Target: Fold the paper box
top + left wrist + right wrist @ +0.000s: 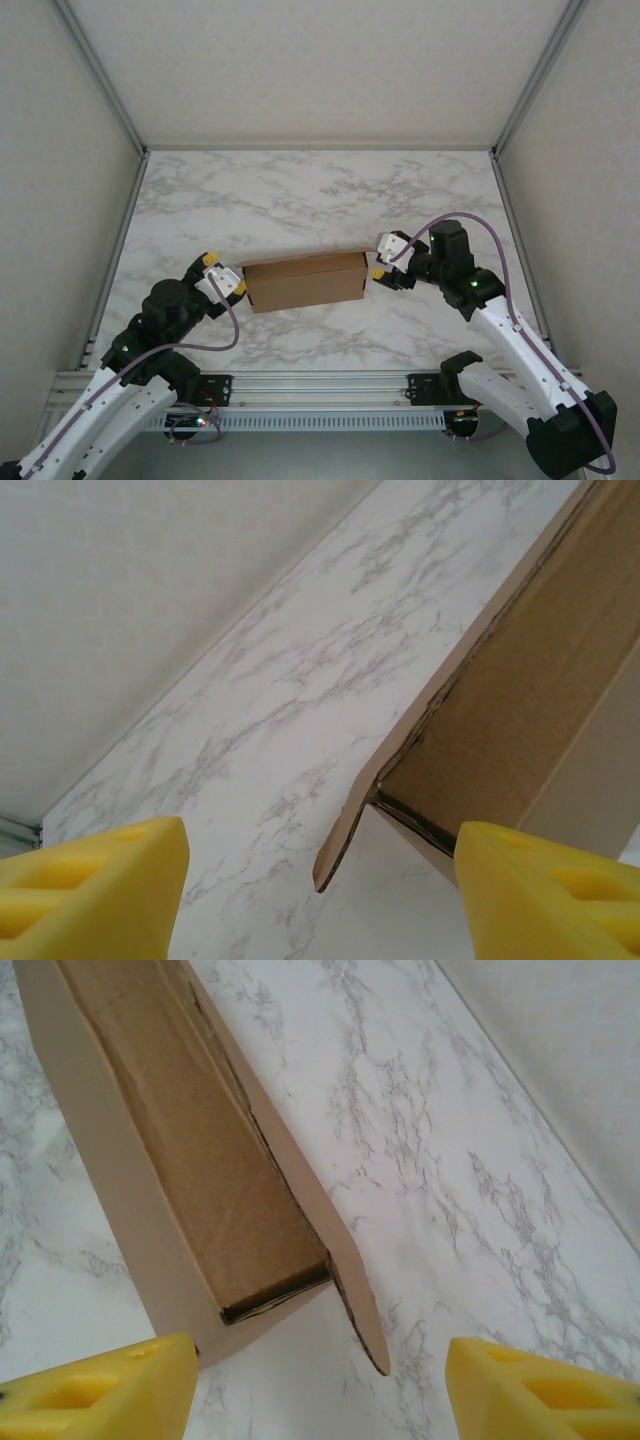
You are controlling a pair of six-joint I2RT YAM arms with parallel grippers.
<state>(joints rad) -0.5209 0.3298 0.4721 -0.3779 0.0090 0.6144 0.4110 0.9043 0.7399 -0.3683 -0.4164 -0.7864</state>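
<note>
The paper box [304, 281] is plain brown cardboard, a long shallow box lying across the middle of the marble table. My left gripper [226, 276] sits open at the box's left end. In the left wrist view a loose side flap [352, 815] pokes out between the yellow fingertips [95, 880], touching neither. My right gripper [384, 270] is open at the box's right end. The right wrist view shows the box's open top [190, 1150] and a rounded flap [350, 1290] sticking out between the fingertips [540, 1385].
The marble tabletop [320, 190] stretches behind the box to the back wall. Metal frame posts [100, 75] run along both sides. An aluminium rail [310, 390] holding the arm bases lies at the near edge.
</note>
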